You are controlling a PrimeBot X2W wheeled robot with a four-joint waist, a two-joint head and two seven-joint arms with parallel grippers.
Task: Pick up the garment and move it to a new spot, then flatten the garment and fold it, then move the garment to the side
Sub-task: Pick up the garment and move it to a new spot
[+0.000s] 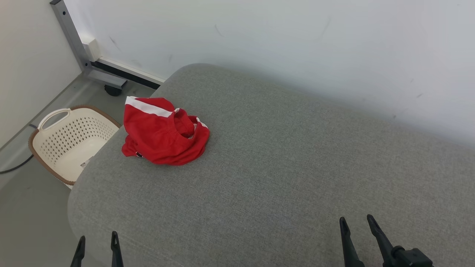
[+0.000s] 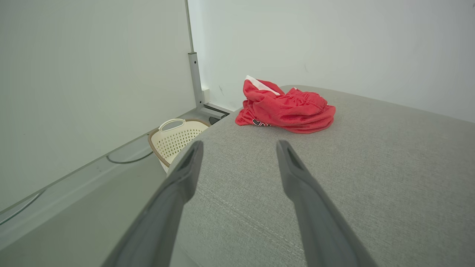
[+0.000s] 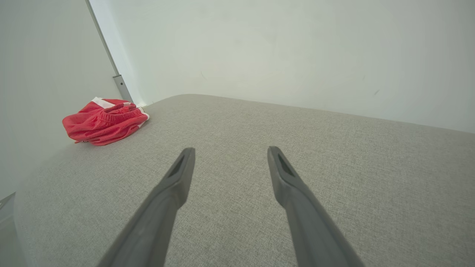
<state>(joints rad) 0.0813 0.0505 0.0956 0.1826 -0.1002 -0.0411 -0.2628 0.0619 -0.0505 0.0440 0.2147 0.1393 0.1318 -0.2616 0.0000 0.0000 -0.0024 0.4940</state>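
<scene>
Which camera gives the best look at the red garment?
The head view: the red garment lies whole and large, seen from above. The left wrist view shows it low and side-on; the right wrist view, small, far left.

A grey woven-fabric padded tabletop (image 1: 278, 167) with a rounded corner stands against a white wall (image 1: 297, 37). Beside its left edge, on the grey floor (image 1: 29, 207), sits a cream perforated plastic basket (image 1: 74, 135) with a brown rim and a loop handle. Behind the basket a grey metal post (image 1: 70, 37) rises from a base with a black caster (image 1: 112, 90). A dark cable (image 1: 16, 167) lies along the floor near the basket.
</scene>
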